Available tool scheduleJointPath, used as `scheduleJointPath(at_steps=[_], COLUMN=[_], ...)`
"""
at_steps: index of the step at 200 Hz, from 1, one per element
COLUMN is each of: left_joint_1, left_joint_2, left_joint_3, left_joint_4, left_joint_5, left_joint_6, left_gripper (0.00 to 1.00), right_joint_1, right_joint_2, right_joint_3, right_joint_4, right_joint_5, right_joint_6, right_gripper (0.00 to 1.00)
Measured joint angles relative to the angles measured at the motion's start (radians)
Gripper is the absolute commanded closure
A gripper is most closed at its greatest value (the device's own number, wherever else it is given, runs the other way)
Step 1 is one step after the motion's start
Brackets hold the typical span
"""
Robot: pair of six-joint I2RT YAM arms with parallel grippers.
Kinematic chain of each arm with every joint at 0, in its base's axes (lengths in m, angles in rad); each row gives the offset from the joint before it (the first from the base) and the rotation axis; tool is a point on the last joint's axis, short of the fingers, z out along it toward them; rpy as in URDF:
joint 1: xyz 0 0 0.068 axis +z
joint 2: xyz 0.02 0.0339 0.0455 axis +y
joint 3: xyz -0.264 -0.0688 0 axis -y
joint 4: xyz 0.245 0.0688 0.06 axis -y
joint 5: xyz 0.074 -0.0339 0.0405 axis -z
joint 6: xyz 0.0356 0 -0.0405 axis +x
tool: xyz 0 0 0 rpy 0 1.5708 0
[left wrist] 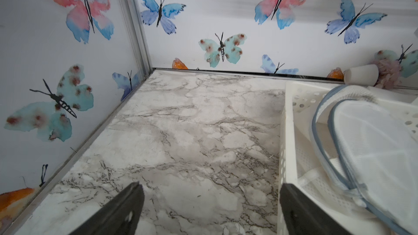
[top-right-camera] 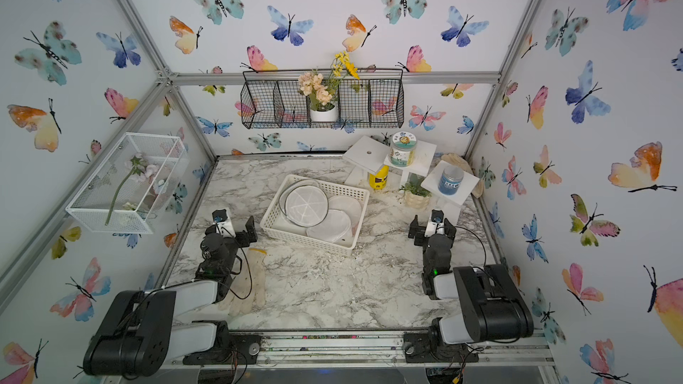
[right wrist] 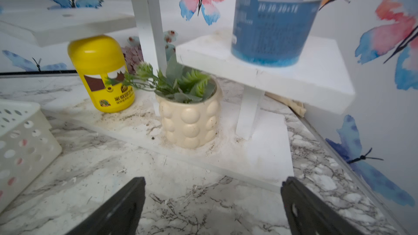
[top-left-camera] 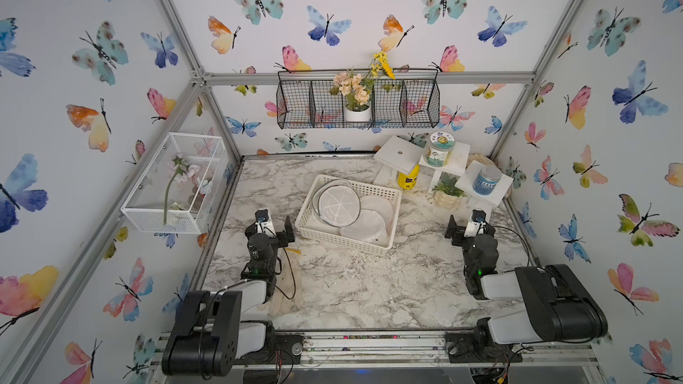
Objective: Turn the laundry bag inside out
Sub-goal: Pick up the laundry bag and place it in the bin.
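We hold our 2 grippers wide open and empty: the left gripper [left wrist: 210, 185] just beside the basket [top-left-camera: 343, 240] containing the laundry bag [top-left-camera: 338, 205], the right gripper [right wrist: 213, 178] facing the plant pot [right wrist: 190, 123].

Both arms are moving in a folded pose. The left arm [top-left-camera: 207, 323] is moving with its elbow pulled back and its forearm reaching forward and down. The left gripper [top-left-camera: 269, 230] is pointing forward and low, jaws standing wide apart and gripping nothing. In the wrist view its fingers [left wrist: 126, 211] are showing a clear gap between them. The right arm [top-left-camera: 554, 301] is mirroring that pose. The right gripper [top-left-camera: 470, 229] is gaping just as wide and holding nothing, its fingers [right wrist: 126, 206] well apart. The two grippers are well apart in both top views.
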Motion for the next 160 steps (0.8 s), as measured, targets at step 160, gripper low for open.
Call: scheduleJointPath(at_steps=[160], left_joint_1=[-0.269], left_joint_2=[0.19], left_joint_3=[0.699], left_joint_4=[-0.953], left_joint_5=[0.245], left_joint_6=[-0.427], left_gripper=[0.29], right_joint_1=[0.021], right_joint_2=[-0.323], right_joint_3=[0.421], right_joint_4=[-0.922], right_joint_5=[-0.568], right_joint_6=[0.463], right_gripper=[0.17])
